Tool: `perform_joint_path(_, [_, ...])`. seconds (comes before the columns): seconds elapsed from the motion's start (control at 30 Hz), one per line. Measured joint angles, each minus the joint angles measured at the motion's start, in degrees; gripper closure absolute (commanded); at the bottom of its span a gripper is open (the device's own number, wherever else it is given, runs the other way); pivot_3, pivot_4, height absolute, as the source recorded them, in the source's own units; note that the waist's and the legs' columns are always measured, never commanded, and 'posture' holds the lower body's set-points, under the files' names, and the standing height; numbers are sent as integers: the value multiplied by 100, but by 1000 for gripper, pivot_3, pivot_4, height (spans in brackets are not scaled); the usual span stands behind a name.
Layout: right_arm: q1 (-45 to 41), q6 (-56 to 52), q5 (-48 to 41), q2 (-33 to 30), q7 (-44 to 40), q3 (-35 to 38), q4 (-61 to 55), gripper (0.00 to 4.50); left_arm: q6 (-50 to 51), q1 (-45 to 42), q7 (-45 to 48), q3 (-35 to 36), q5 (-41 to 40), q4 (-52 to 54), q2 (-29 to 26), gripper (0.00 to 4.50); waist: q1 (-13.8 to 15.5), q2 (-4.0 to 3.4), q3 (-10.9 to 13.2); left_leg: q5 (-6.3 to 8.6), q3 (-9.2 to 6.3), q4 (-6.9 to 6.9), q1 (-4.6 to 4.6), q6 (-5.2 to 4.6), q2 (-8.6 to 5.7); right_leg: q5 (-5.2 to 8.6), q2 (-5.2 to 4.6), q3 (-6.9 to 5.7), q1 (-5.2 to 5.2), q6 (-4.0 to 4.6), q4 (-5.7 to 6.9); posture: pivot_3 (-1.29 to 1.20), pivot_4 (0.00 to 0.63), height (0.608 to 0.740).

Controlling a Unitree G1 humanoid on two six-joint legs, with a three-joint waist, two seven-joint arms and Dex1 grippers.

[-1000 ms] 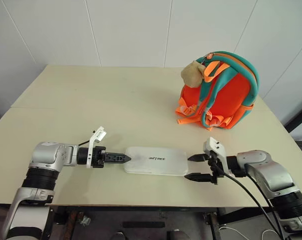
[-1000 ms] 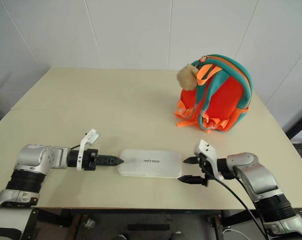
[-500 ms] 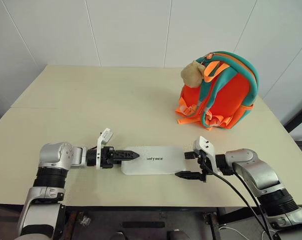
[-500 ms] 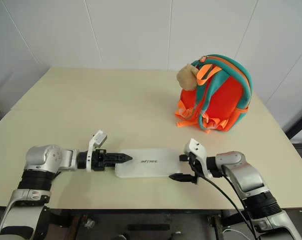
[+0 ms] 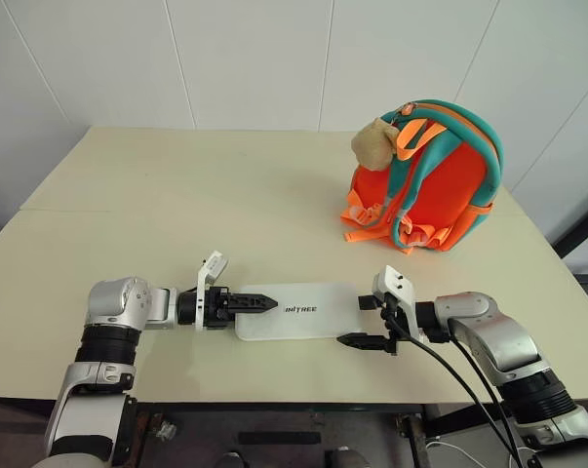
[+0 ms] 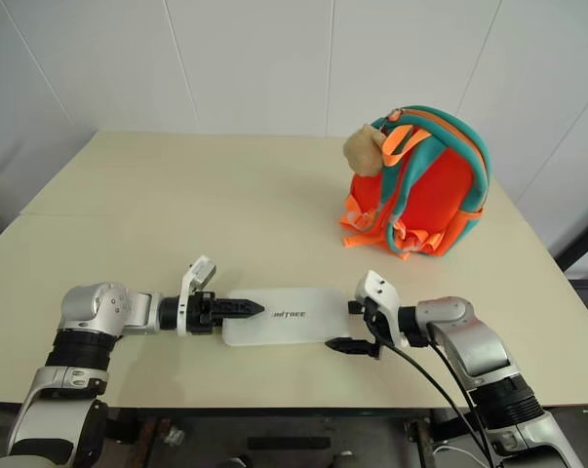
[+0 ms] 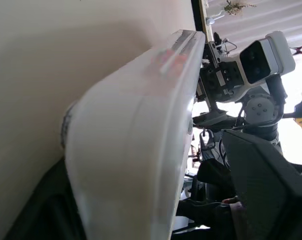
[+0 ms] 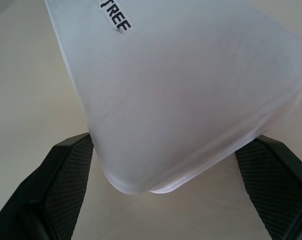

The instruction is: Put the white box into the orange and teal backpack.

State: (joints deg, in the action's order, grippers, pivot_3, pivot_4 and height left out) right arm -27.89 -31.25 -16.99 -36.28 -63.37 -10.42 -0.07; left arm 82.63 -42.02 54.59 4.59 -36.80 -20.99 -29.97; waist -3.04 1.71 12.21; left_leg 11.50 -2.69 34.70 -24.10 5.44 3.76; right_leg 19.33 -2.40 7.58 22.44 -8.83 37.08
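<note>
The white box (image 5: 298, 310) lies flat near the table's front edge, grey lettering up. My left gripper (image 5: 267, 303) reaches in from the left, its jaws around the box's left end; in the left wrist view one finger (image 7: 261, 180) stands a little off the box (image 7: 135, 150). My right gripper (image 5: 358, 322) is open, its two fingers (image 8: 65, 175) straddling the box's right end (image 8: 181, 95). The orange and teal backpack (image 5: 440, 180) stands upright at the back right, well apart from both grippers.
A tan plush toy (image 5: 374, 144) hangs on the backpack's left shoulder. The beige table (image 5: 176, 214) stretches wide behind and left of the box. Its front edge (image 5: 274, 400) runs just below both arms. A white wall stands behind the table.
Both grippers have closed in on the box: the left moved right onto its left end, the right moved left around its right end. The box shifted slightly left.
</note>
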Motion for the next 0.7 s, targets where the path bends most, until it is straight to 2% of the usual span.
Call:
perform_joint_path(0.17, [15,-7,11,-1,68,52,17,0,39,-1,18,210,-181,2,79,2977,5,0,0,0,0,0,0,0,0,0,0,0,-1,0,-1,0,150,740])
perform_joint_path(0.23, [18,-11,12,-1,115,68,20,0,60,0,-74,339,-227,1,159,3243,6,0,0,0,0,2,0,0,0,-2,-1,0,-2,-2,0,0,150,740])
perform_joint_path(0.5, [185,-145,-126,-39,240,363,-67,0,68,-87,-569,926,-257,-165,387,3243,1,1,1,0,-1,-3,-2,1,0,-3,-1,0,2,-3,-3,0,150,740])
perform_joint_path(0.57, [193,-153,-154,-184,336,606,-29,0,-17,-181,-602,1119,-261,-264,207,3243,-8,2,1,0,-1,-3,-4,1,-1,-3,-1,0,5,-3,-5,0,150,740])
perform_joint_path(0.7, [-10,-157,-188,-453,655,1281,335,0,-348,-233,-436,1250,-259,-235,-519,3243,-41,2,1,-1,0,-24,3,3,0,-2,-1,1,7,0,-11,0,150,740])
